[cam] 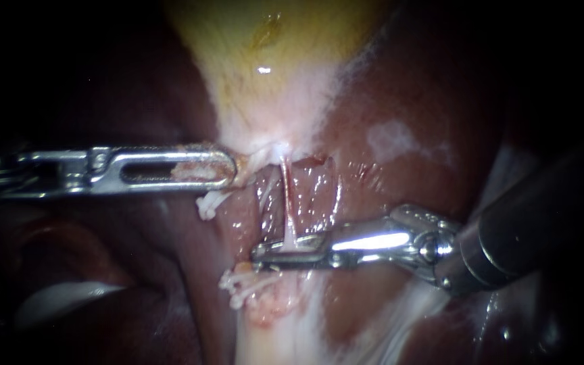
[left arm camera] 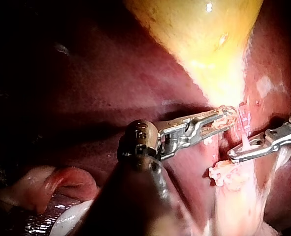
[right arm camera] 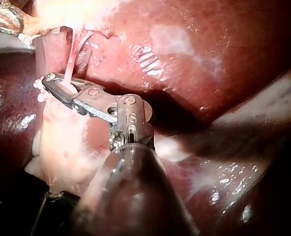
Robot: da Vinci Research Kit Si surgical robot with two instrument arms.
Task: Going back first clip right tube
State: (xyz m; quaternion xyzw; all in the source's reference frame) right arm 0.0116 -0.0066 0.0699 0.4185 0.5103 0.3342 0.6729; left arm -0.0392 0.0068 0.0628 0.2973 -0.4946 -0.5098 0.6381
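The yellow gallbladder (cam: 265,54) narrows down to a pale neck. My left instrument (cam: 232,169) comes in from the left, its slotted jaws shut on tissue at that neck (left arm camera: 227,114). A thin pink tube (cam: 286,196) runs down from the neck across the liver (cam: 400,88). My right instrument (cam: 265,253) comes in from the right, and its long jaws lie to either side of the tube's lower end (right arm camera: 66,78). A narrow gap with pale tissue shows between them. I cannot make out a clip on the tube.
Frayed white tissue sits below the left jaws (cam: 209,205) and below the right jaws (cam: 243,282). A pale band of tissue (cam: 272,338) runs down from the tube. Dark liver folds (cam: 69,250) lie at the left.
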